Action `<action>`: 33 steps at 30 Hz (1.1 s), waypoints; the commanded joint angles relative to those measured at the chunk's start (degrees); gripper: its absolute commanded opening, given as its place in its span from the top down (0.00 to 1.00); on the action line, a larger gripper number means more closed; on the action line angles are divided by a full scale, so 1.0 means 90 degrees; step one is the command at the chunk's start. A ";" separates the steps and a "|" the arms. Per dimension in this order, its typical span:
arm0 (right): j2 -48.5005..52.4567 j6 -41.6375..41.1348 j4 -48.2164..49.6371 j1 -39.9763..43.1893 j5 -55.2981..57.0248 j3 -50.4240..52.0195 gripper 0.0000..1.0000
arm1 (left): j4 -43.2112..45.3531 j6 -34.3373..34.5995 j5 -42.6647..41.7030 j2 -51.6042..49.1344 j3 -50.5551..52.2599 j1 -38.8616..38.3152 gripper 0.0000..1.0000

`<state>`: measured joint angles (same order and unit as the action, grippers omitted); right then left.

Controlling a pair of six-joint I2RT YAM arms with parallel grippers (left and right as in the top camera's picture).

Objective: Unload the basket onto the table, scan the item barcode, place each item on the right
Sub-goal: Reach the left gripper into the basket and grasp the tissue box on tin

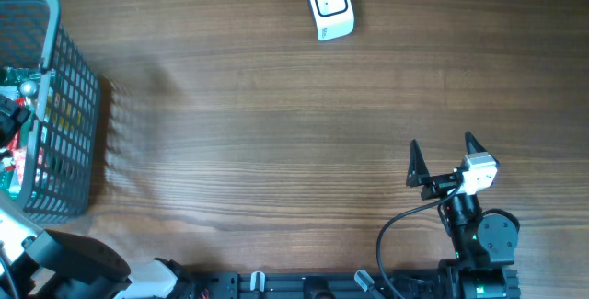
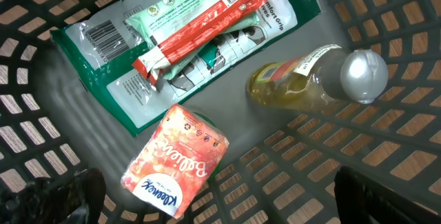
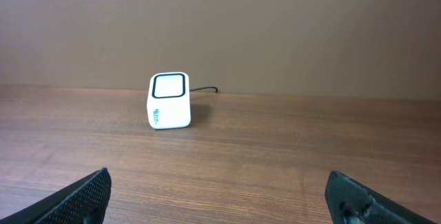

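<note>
With the left gripper (image 2: 220,202) held spread over the crowded basket (image 2: 296,158), the round bottle (image 2: 300,83) could be knocked rolling.

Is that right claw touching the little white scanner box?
Apart. The overhead view shows bare table between the right gripper and the scanner; the right wrist view shows it well beyond the open fingers.
</note>
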<state>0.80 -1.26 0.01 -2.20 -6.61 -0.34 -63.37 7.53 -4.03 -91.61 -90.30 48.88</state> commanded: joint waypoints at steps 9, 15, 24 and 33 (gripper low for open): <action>-0.0012 -0.0041 0.0039 0.0022 0.0012 0.0005 0.00 | 0.0046 -0.0318 -0.0075 -0.0046 0.0046 0.0046 0.00; -0.0012 -0.0039 0.0039 0.0019 0.0012 0.0005 0.00 | 0.0029 -0.0678 -0.0075 -0.0250 0.0194 0.0046 0.00; -0.0012 -0.0041 0.0039 0.0022 0.0012 0.0005 0.00 | 0.0644 -0.1156 -0.0075 -0.0512 0.1088 0.0046 0.00; -0.0012 -0.0039 0.0039 0.0022 0.0012 0.0005 0.00 | 0.0610 -0.1479 -0.0073 -0.0877 0.1095 0.0046 0.00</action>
<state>0.80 -1.26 0.01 -2.20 -6.61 -0.34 -57.54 -3.66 -4.25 -96.88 -81.03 49.47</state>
